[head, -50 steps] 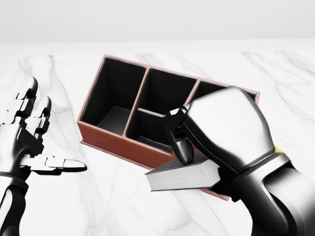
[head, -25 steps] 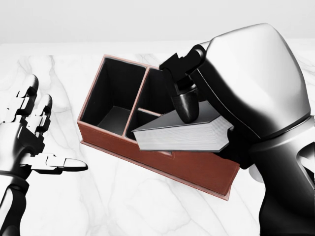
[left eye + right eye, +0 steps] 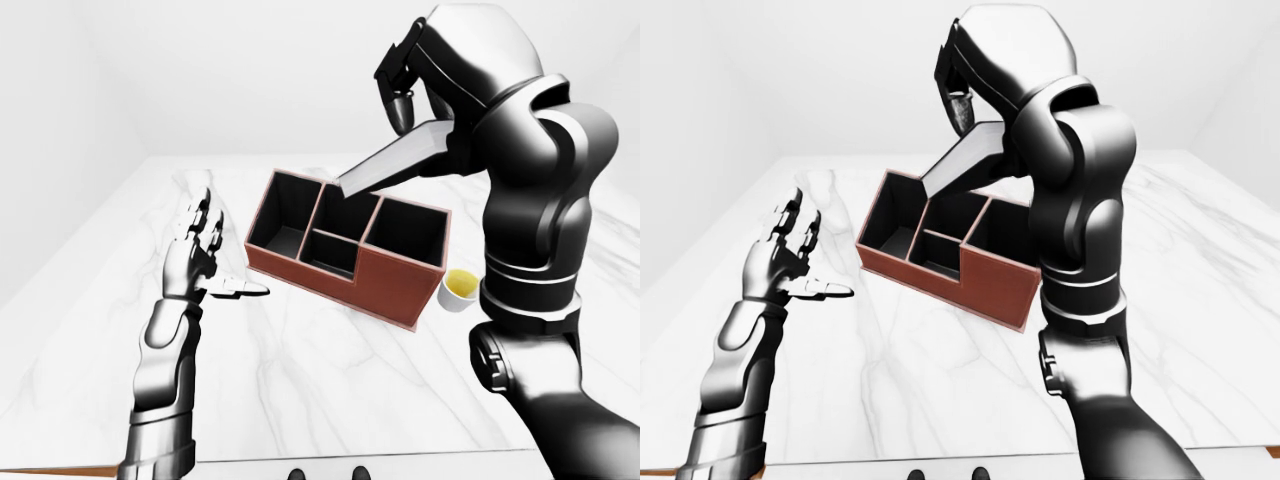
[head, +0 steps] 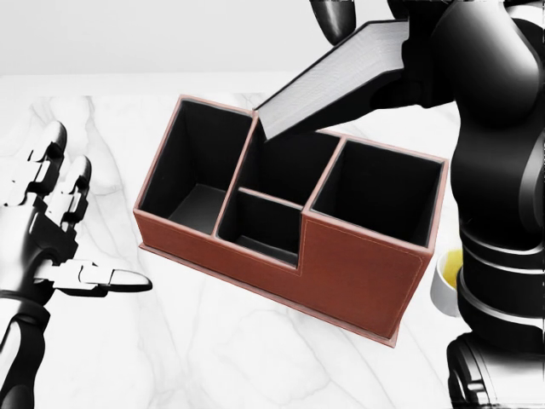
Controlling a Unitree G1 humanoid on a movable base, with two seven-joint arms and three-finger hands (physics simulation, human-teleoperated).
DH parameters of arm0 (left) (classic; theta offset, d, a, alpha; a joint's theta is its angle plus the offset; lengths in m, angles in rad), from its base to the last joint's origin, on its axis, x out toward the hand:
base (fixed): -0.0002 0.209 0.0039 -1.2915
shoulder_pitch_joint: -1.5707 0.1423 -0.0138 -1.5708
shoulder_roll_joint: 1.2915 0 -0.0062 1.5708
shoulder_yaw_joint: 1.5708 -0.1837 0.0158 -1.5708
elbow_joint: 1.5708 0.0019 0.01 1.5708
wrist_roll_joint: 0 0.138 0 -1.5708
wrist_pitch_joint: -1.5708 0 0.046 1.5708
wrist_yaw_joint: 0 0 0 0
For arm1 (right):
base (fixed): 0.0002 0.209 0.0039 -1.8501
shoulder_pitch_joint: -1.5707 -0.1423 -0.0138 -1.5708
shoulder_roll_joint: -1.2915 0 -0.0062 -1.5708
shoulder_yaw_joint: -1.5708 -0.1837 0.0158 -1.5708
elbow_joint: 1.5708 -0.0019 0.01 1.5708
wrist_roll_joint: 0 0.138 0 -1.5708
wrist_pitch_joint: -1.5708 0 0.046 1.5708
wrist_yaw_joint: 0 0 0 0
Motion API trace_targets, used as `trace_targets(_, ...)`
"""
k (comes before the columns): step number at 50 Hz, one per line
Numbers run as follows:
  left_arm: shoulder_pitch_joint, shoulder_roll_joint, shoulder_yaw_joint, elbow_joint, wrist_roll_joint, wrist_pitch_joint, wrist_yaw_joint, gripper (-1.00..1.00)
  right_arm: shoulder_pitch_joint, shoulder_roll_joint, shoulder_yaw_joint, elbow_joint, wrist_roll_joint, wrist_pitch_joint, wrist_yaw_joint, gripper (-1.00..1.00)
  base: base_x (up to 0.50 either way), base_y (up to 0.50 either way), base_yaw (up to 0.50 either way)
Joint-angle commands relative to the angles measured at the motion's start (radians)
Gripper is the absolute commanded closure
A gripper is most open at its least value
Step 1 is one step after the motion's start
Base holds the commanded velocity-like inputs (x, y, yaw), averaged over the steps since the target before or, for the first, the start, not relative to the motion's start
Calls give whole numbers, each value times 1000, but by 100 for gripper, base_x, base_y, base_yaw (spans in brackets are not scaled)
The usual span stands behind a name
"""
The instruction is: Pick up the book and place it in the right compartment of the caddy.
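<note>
A brown caddy (image 4: 345, 268) with black-lined compartments stands on the white marble table (image 4: 213, 349). Its right compartment (image 4: 381, 192) is a tall, deep cell. My right hand (image 3: 422, 132) is shut on a grey book (image 4: 334, 78) and holds it in the air above the caddy. The book tilts down to the left, with its low corner over the caddy's middle cells. A thumb (image 3: 401, 108) presses on its upper cover; the fingers under it are hidden. My left hand (image 4: 64, 230) hovers open, left of the caddy, holding nothing.
A small white cup (image 3: 459, 290) of yellow liquid stands on the table right of the caddy, partly behind my right arm (image 3: 530, 230). The table's near edge (image 3: 300, 462) runs along the bottom of the left-eye view.
My right hand has carried the book up from beside the caddy's near wall to high above the caddy, and the book now tilts more steeply. The left hand has stayed in place.
</note>
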Motion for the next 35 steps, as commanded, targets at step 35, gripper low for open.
trace_targets(35, -39, 16, -2, 100, -17, 0, -19, -100, -588, -62, 60, 1381, -159, -42, -1, 100, 0, 0, 0)
